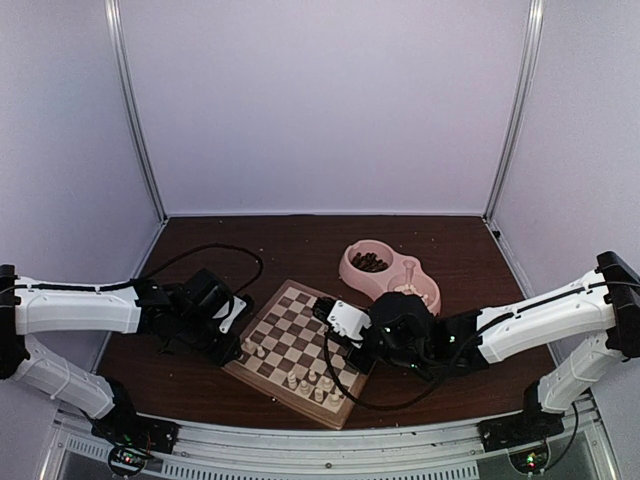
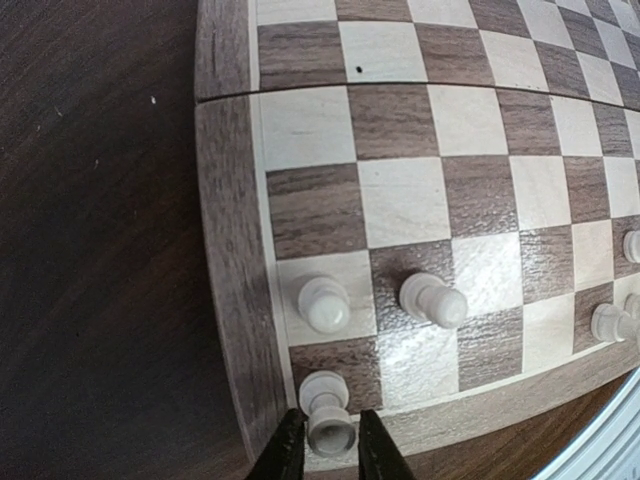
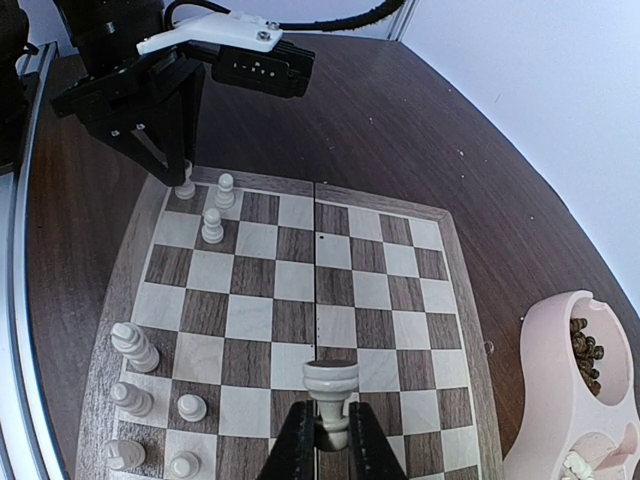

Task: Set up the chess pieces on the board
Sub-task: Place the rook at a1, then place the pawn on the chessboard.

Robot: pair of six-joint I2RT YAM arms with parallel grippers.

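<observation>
The cream chess pieces (image 1: 315,385) stand in two groups on the board (image 3: 290,280), which lies cornerwise on the dark desk (image 1: 300,240) near a pink bowl (image 1: 350,262). A corner rook (image 2: 328,420) stands between the narrowly parted fingers of the left hand (image 2: 330,450); whether they touch it cannot be told. The right hand (image 3: 328,440) pinches another cream piece (image 3: 330,380) upside down at the board's right side.

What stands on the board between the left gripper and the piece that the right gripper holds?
Right wrist view: two cream pawns close to the left gripper; the rest of the board up to the held piece in the right gripper is bare.
</observation>
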